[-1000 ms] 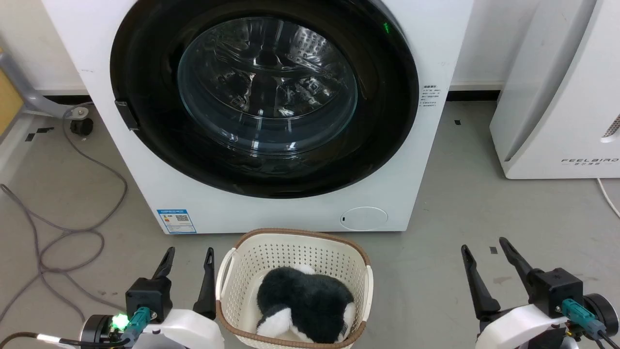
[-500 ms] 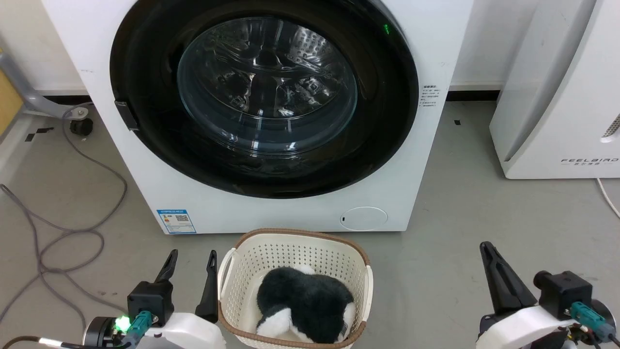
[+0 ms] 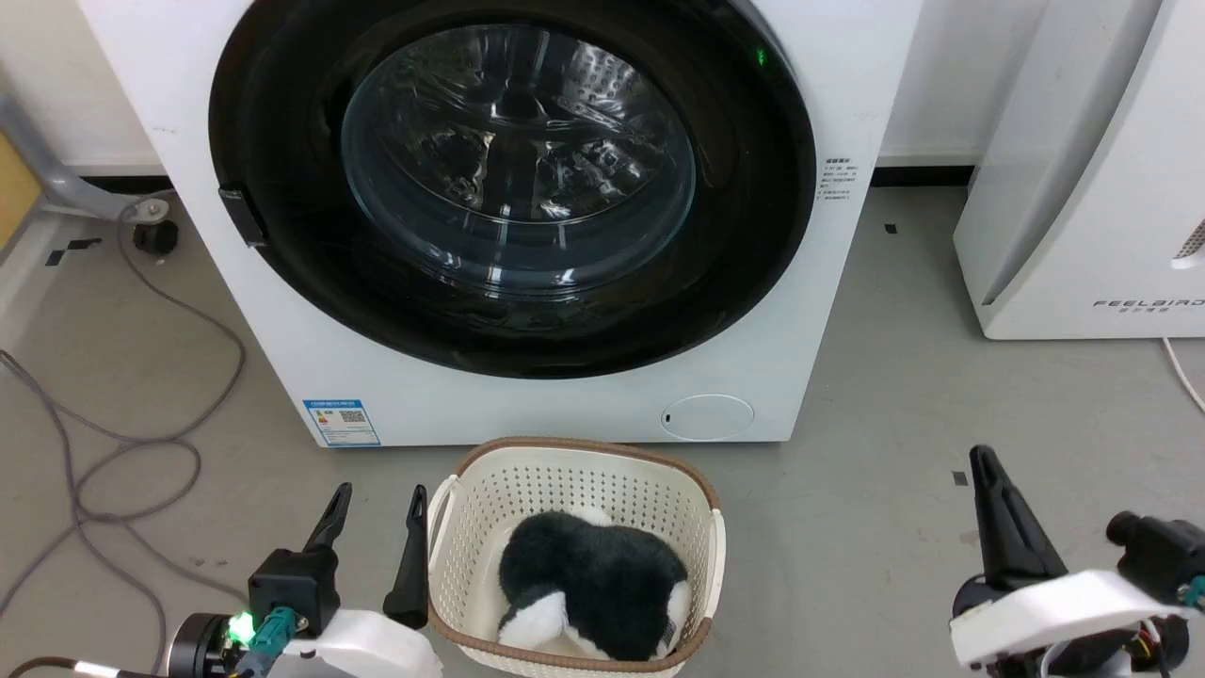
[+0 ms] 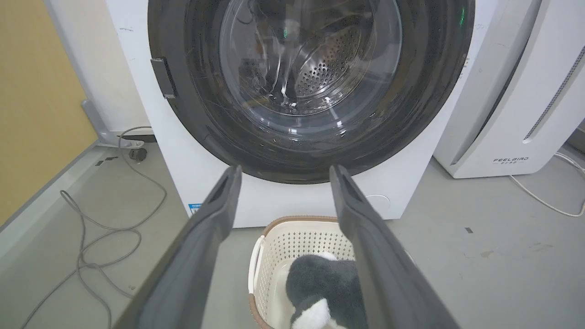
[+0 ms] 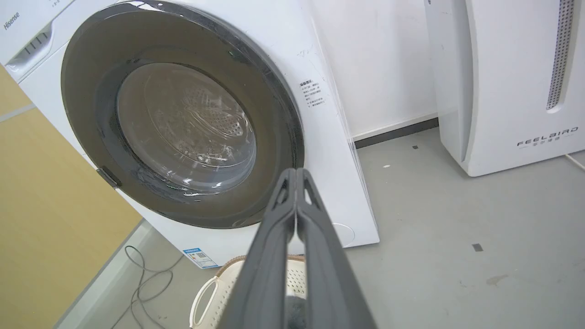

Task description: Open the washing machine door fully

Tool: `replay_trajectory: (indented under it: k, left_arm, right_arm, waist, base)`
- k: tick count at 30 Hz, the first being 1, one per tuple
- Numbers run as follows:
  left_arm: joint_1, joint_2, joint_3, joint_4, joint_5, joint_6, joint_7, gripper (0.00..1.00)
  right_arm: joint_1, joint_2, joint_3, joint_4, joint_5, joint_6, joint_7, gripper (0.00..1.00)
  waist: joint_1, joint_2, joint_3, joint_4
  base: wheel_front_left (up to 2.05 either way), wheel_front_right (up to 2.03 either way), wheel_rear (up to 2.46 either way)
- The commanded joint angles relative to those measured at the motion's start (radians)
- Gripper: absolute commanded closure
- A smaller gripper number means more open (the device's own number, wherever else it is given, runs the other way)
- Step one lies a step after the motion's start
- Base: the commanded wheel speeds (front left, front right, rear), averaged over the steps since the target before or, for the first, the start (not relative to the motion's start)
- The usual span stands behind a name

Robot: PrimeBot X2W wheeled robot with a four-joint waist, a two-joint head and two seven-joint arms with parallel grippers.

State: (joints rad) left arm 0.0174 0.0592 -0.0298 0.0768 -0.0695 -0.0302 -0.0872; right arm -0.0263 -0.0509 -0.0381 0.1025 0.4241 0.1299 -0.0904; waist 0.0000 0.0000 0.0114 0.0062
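The jaws of the left gripper (image 4: pixel 284 169) stand wide apart and hold nothing. They point up from low beside the left wall of the laundry basket (image 3: pixel 441 527), and I judge this a waiting pose. The jaws of the right gripper (image 5: pixel 296 171) are pressed together, also empty. In the right wrist view they aim at the lower right rim of the washing machine door (image 3: pixel 513 188). I think they are closed to make one thin tip for hooking or pushing.

The basket stands on the floor just before the washing machine (image 3: pixel 565 414), with a black and white plush toy (image 3: pixel 593 574) inside it, probably the load to go in.

The door lies shut, flat on the machine's front. A small dark tab (image 3: pixel 243 215) sits on its left rim. I cannot tell whether this is a handle or a hinge.
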Motion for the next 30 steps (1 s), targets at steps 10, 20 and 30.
replay_trajectory:
  k: [10, 20, 30]
  left_arm:
    - [-0.041, 0.018, -0.002, 0.003, -0.025, -0.010, -0.028, 0.00]
    - [-0.078, 0.034, 0.002, -0.008, -0.044, -0.020, -0.048, 0.00]
    - [-0.109, 0.047, 0.006, -0.019, -0.062, -0.032, -0.068, 0.00]
  right_arm:
    - [-0.135, 0.000, -0.025, 0.061, 0.200, 0.000, -0.027, 1.00]
    - [-0.340, -0.009, -0.046, 0.178, 0.391, 0.000, -0.024, 1.00]
    - [-0.597, -0.057, -0.024, 0.345, 0.548, 0.000, 0.028, 1.00]
  waist:
    - [0.0000, 0.0000, 0.040, -0.001]
    - [0.0000, 0.0000, 0.093, 0.000]
    - [0.0000, 0.0000, 0.146, 0.004]
  base:
    - [0.00, 0.00, 0.00]
    - [0.00, 0.00, 0.00]
    - [0.00, 0.00, 0.00]
